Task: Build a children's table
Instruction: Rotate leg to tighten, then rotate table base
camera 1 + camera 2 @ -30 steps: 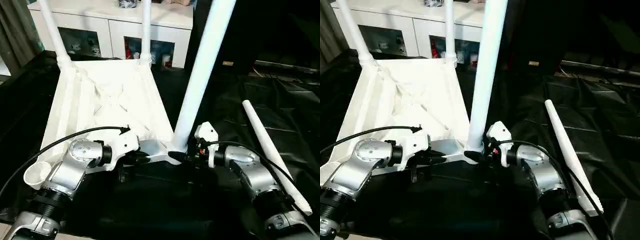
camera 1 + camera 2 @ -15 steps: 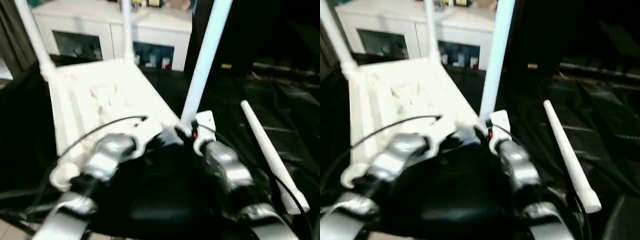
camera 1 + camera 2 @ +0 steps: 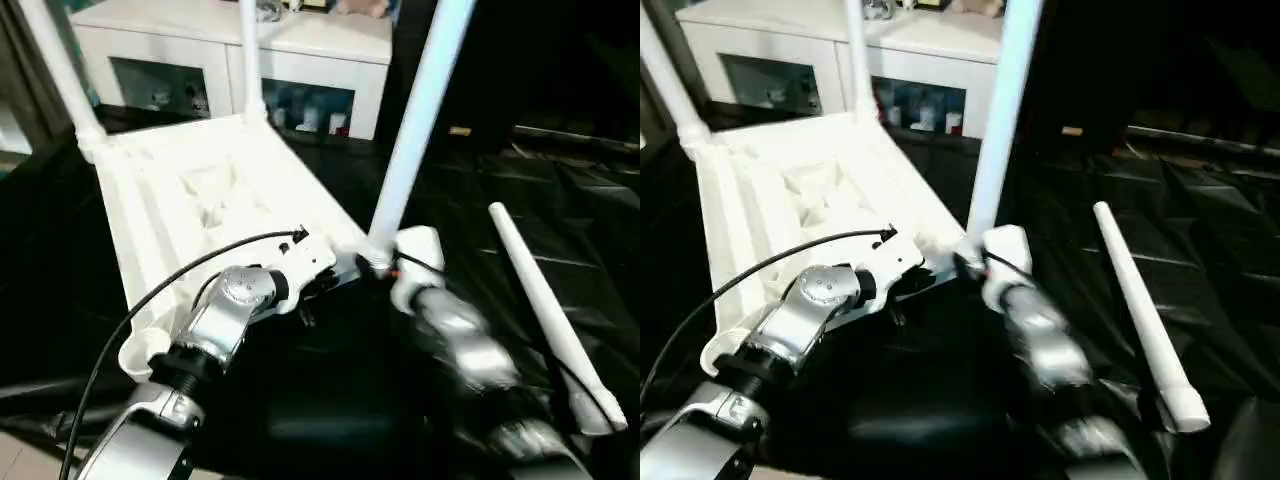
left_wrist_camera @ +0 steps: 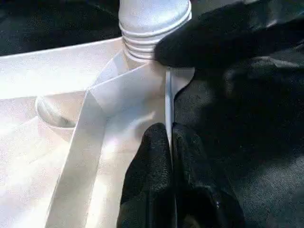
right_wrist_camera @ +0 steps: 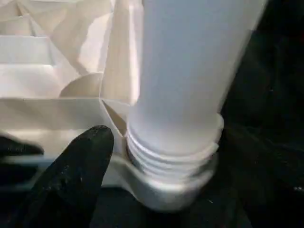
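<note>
The children's table top (image 3: 200, 190) lies upside down, ribbed side up, on the black cover. Three white legs stand in its corner sockets: two at the far side (image 3: 60, 75) (image 3: 248, 60) and one at the near right corner (image 3: 410, 140). A fourth leg (image 3: 545, 310) lies loose on the cover to the right. My left gripper (image 4: 169, 142) is shut on the top's thin rim beside the near right socket. My right gripper (image 3: 378, 268) is at that leg's threaded base, open, with one finger (image 5: 80, 166) just off the threads.
The near left corner socket (image 3: 140, 350) has no leg in it. A white glass-door cabinet (image 3: 300, 70) stands behind the work table. Crinkled black cover (image 3: 560, 200) stretches to the right around the loose leg. A black cable (image 3: 200, 265) arcs over my left forearm.
The whole picture has shifted, so the head camera has moved. My right forearm is blurred in motion at the leg's base. The left gripper keeps its pinch on the rim.
</note>
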Available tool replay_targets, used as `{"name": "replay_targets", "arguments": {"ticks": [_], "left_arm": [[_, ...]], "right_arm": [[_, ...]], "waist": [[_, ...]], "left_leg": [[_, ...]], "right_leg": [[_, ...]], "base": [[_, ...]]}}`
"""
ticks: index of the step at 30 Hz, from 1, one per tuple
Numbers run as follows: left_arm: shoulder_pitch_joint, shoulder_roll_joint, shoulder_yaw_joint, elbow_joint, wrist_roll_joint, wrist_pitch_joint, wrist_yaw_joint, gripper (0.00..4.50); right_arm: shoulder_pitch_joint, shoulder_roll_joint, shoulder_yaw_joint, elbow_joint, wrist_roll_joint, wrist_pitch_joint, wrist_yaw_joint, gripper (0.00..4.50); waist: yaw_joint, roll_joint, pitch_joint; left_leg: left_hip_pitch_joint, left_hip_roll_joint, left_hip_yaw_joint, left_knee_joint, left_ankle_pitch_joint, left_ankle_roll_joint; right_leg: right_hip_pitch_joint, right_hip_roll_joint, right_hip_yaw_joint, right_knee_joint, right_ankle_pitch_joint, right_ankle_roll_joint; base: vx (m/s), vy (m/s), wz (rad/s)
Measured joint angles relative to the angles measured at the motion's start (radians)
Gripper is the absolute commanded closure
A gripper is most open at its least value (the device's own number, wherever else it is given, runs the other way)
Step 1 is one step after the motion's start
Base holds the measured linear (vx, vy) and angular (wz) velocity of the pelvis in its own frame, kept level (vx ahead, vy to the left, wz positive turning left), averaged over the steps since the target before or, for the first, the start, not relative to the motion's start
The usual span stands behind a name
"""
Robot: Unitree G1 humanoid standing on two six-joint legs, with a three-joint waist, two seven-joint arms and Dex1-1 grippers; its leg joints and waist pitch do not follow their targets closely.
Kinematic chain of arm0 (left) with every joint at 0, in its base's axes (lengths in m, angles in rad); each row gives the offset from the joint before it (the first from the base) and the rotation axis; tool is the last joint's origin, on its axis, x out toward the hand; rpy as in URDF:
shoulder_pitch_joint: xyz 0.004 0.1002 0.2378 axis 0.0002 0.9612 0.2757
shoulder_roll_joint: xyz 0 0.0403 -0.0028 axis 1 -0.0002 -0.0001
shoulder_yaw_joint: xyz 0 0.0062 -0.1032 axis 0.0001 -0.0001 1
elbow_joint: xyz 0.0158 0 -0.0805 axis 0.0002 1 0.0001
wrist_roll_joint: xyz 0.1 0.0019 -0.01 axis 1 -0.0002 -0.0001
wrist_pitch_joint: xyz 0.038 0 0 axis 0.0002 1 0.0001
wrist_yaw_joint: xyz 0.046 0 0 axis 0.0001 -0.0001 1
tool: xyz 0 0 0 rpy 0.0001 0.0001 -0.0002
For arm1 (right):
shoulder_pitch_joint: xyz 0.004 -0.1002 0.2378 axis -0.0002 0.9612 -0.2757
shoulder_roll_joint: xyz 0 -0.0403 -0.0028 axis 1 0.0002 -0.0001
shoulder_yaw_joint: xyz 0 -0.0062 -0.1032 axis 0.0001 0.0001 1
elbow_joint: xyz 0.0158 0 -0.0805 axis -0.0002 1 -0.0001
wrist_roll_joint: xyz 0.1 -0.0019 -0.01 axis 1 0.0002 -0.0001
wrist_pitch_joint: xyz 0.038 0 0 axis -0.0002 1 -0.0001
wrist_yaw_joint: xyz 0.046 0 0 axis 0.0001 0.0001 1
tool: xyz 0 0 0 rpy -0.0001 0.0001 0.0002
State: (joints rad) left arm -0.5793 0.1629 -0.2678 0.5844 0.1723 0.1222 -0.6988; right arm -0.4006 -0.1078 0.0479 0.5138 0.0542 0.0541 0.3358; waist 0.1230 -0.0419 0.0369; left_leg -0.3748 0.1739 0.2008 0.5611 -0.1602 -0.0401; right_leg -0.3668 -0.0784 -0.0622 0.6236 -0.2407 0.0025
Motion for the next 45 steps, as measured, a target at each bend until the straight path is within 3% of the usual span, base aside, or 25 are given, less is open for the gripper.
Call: {"name": "replay_targets", "arguments": {"ticks": [2,5,8,14,15,20,26,32,40,45], "left_arm": [[0.015,-0.013,0.027,-0.006,-0.029,-0.016,0.005,3.92],[0.033,-0.025,0.051,-0.048,-0.075,-0.020,0.008,3.71],[0.037,-0.007,0.083,-0.099,-0.096,-0.017,0.022,3.41],[0.068,0.188,0.260,-0.249,-0.109,0.085,0.085,2.95],[0.087,0.227,0.297,-0.274,-0.107,0.103,0.100,2.66],[0.175,0.317,0.398,-0.362,-0.071,0.181,0.161,2.66],[0.183,0.411,0.503,-0.386,0.019,0.304,0.336,2.66],[0.234,0.436,0.488,-0.383,0.069,0.395,0.376,2.66],[0.296,0.421,0.406,-0.408,0.060,0.518,0.311,2.66],[0.336,0.423,0.343,-0.513,0.002,0.537,0.178,2.66]], "right_arm": [[0.047,-0.025,0.001,-0.093,0.030,0.007,0.051,0.58],[0.093,-0.069,0.001,-0.194,0.072,0.026,0.126,0.58],[0.117,-0.102,0.001,-0.254,0.099,0.050,0.186,0.58],[0.173,-0.157,0.046,-0.308,0.103,0.100,0.286,0.58],[0.177,-0.162,0.054,-0.309,0.104,0.116,0.297,0.58],[0.180,-0.167,0.083,-0.336,0.111,0.136,0.345,0.58],[0.150,-0.152,0.113,-0.254,0.061,0.134,0.307,0.58],[0.044,-0.094,0.128,-0.094,-0.018,0.134,0.176,0.58],[-0.076,-0.021,0.089,0.121,-0.026,0.074,0.046,0.58],[-0.110,-0.021,0.075,0.158,-0.028,0.049,0.004,0.58]], "waist": [[0.003,-0.001,0.001],[0.004,-0.015,0.010],[-0.006,-0.017,0.010],[-0.032,-0.023,0.014],[-0.032,-0.023,0.014],[-0.026,-0.033,0.019],[-0.020,-0.040,0.018],[-0.022,-0.039,0.019],[-0.025,-0.038,0.019],[-0.008,-0.038,0.019]], "left_leg": [[-0.001,0.000,0.000,0.000,0.000,0.000],[-0.011,0.002,-0.001,0.003,0.000,0.000],[-0.020,0.002,0.000,0.008,0.001,0.007],[-0.020,0.006,0.000,0.009,0.002,0.009],[-0.020,0.006,0.000,0.009,0.001,0.008],[-0.020,0.006,0.000,0.012,0.000,0.005],[-0.019,0.006,-0.001,0.017,0.000,0.004],[-0.018,0.006,-0.001,0.017,0.001,0.002],[-0.017,0.006,-0.001,0.017,0.002,0.000],[-0.017,0.006,-0.001,0.017,0.002,-0.001]], "right_leg": [[0.000,0.000,0.000,-0.001,0.000,0.000],[-0.007,0.001,-0.002,-0.001,0.000,-0.001],[-0.013,0.001,-0.002,-0.001,0.001,0.000],[-0.016,0.004,-0.002,0.002,0.000,-0.002],[-0.016,0.004,-0.002,0.002,0.000,-0.003],[-0.015,0.004,-0.002,0.003,0.000,-0.003],[-0.012,0.004,-0.002,0.004,0.004,-0.004],[-0.013,0.003,-0.001,0.007,0.007,-0.004],[-0.013,0.004,-0.002,0.008,0.010,-0.005],[-0.012,0.003,-0.002,0.007,0.010,-0.005]], "base": [[0.000,0.000,0.00],[0.000,0.000,0.00],[0.000,0.000,0.00],[0.000,0.000,0.00],[0.000,0.000,0.00],[0.000,0.000,0.00],[0.000,0.000,0.00],[0.000,0.000,0.00],[0.000,0.000,0.00],[0.000,0.000,0.00]]}}
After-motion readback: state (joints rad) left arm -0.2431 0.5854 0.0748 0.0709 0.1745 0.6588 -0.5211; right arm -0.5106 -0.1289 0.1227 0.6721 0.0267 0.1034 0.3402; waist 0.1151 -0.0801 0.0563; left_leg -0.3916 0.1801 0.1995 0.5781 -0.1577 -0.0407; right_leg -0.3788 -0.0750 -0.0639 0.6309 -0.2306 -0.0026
